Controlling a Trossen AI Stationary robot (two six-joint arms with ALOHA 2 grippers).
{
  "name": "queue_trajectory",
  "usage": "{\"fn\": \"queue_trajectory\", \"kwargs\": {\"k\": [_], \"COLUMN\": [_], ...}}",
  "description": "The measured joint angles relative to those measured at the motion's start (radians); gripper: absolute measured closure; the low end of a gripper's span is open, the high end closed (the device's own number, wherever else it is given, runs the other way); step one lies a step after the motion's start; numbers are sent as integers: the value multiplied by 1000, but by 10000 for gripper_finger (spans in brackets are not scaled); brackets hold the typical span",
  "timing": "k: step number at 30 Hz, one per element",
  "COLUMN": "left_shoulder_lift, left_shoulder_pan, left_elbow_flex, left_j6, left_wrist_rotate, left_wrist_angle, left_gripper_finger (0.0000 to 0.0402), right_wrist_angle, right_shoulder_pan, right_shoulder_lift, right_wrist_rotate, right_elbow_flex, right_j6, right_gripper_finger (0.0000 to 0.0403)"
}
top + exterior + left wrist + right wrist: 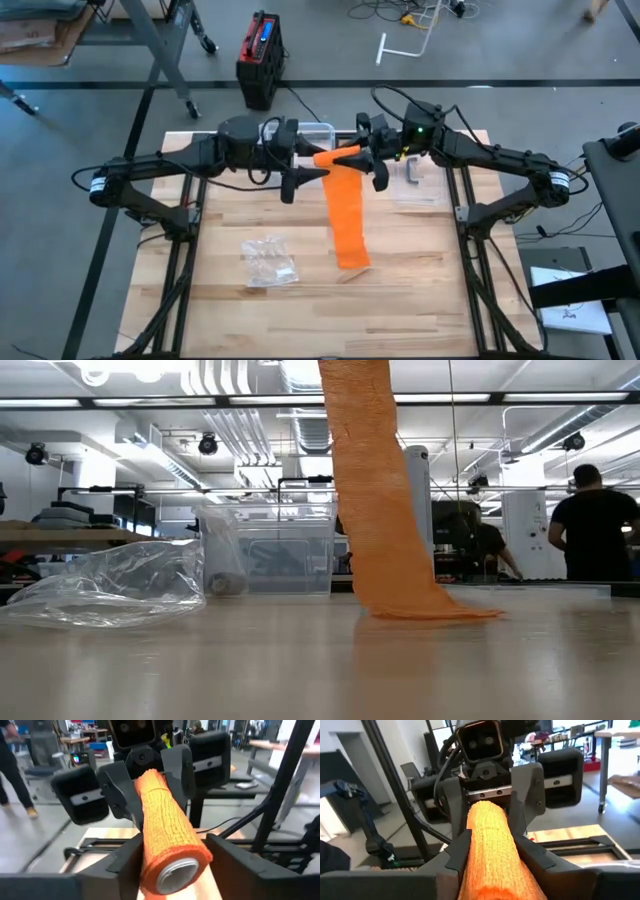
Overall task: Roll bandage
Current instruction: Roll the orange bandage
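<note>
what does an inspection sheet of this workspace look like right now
surface: wooden table, bare at the front
job's things: orange bandage, roll held up between both grippers, tail hanging to the table
clutter: crumpled plastic bag; clear bin; small grey piece
grippers: left gripper open around one roll end; right gripper closed on the other
cables: black leads along both arms
surroundings: red and black box on floor; people behind

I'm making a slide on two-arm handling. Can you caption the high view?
Left hand and right hand meet at an orange bandage roll, its tail trailing down across the wooden table.
</note>
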Motion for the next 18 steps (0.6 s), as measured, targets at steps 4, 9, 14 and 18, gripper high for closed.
{"fn": "queue_trajectory", "kwargs": {"k": [4,9,14,18], "left_shoulder_lift": [0,1,1,2], "left_shoulder_pan": [15,42,58,58], "left_elbow_flex": [0,0,0,0], "left_j6": [-100,-185,-180,-95], "left_wrist_rotate": [11,17,17,0], "left_wrist_angle": [5,6,-2,-5], "left_gripper_finger": [173,166,206,269], "right_wrist_angle": [-2,-1,-2,-6], "right_shoulder_pan": [-1,-2,-2,-2], "right_shoulder_lift": [0,0,0,0], "right_wrist_rotate": [15,25,46,45], "right_elbow_flex": [0,0,0,0], "right_j6": [-88,-229,-288,-311], "right_gripper_finger": [304,308,302,301]}}
